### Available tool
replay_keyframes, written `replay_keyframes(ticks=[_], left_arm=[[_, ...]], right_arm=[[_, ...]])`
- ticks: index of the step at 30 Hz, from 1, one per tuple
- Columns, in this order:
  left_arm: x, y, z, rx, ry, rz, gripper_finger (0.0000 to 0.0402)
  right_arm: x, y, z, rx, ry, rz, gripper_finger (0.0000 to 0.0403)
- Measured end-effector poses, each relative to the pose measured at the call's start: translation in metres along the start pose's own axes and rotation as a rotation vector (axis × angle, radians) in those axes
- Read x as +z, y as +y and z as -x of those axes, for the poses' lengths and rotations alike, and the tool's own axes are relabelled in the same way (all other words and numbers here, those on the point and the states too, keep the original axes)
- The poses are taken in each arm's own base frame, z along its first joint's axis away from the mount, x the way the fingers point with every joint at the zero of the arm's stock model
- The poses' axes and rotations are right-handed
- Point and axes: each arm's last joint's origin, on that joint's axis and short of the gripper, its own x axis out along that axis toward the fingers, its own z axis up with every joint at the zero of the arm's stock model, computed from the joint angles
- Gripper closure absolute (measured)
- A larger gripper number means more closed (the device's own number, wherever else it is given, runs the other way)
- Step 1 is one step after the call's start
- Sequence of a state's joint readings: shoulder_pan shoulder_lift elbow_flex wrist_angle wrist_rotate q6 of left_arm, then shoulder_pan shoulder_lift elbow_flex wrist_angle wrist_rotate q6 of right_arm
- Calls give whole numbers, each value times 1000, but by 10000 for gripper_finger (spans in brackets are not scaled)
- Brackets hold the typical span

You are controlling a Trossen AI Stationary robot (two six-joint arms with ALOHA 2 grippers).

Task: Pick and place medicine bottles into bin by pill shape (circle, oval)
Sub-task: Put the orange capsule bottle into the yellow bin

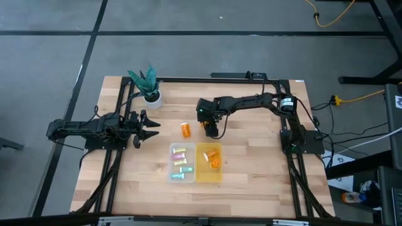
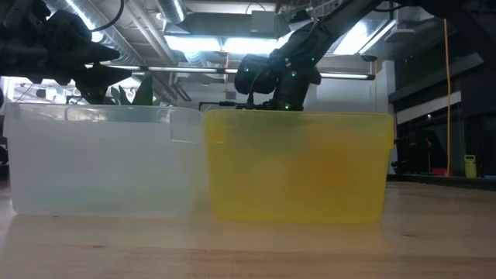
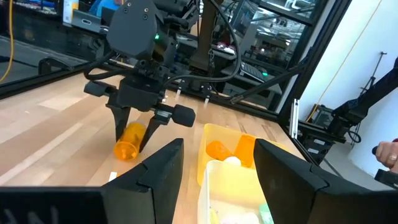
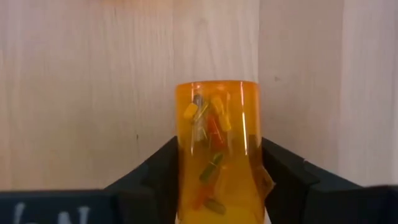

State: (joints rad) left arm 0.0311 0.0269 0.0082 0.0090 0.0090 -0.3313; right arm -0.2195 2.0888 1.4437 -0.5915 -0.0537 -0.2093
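An orange translucent bottle [image 4: 217, 143] holding oblong pills sits between the fingers of my right gripper [image 4: 217, 199], which points down near the table's middle. The left wrist view shows the same gripper [image 3: 132, 144] and the bottle [image 3: 130, 142]. The high view shows the bottle [image 1: 186, 129] beside my right arm's end. A clear bin [image 1: 181, 164] holds several pastel vials. A yellow bin [image 1: 209, 163] holds orange bottles. My left gripper [image 1: 147, 129] is open and empty at the table's left. My right gripper pinches the orange bottle's body by its two round sides [image 4: 183, 162] between its two fingers. The fingers come from above, pointing down, and lie across the bottle. The bottle lies tilted at table height [image 3: 126, 151]; whether it is clear of the wood, I cannot tell.
A white pot with a green plant [image 1: 151, 94] stands at the far left. The two bins [image 2: 101, 159] [image 2: 298, 167] stand side by side toward the near edge. Black frame rails [image 1: 119, 163] run along both table sides. A person's hand [image 3: 388, 155] shows beyond the table.
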Motion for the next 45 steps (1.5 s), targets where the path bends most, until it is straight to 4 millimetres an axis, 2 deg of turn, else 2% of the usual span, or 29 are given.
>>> replay_keyframes(ticks=[5,10,13,19,26,30,34,39,45], left_arm=[[0,0,0,0,0,0,211],[0,0,0,0,0,0,211],[0,0,0,0,0,0,211],[0,0,0,0,0,0,211],[0,0,0,0,0,1,211],[0,0,0,0,0,0,211],[0,0,0,0,0,0,211],[0,0,0,0,0,1,211],[0,0,0,0,0,1,211]], right_arm=[[2,0,15,-11,-19,-47,230],[7,16,32,4,-59,-59,229],[13,33,43,18,-107,-72,229],[24,81,54,61,-193,9,229],[22,132,57,122,-186,26,229],[19,151,58,43,-192,32,229],[17,158,59,-73,-202,68,229],[18,156,61,-90,-209,64,229],[27,163,87,-47,-235,27,229]])
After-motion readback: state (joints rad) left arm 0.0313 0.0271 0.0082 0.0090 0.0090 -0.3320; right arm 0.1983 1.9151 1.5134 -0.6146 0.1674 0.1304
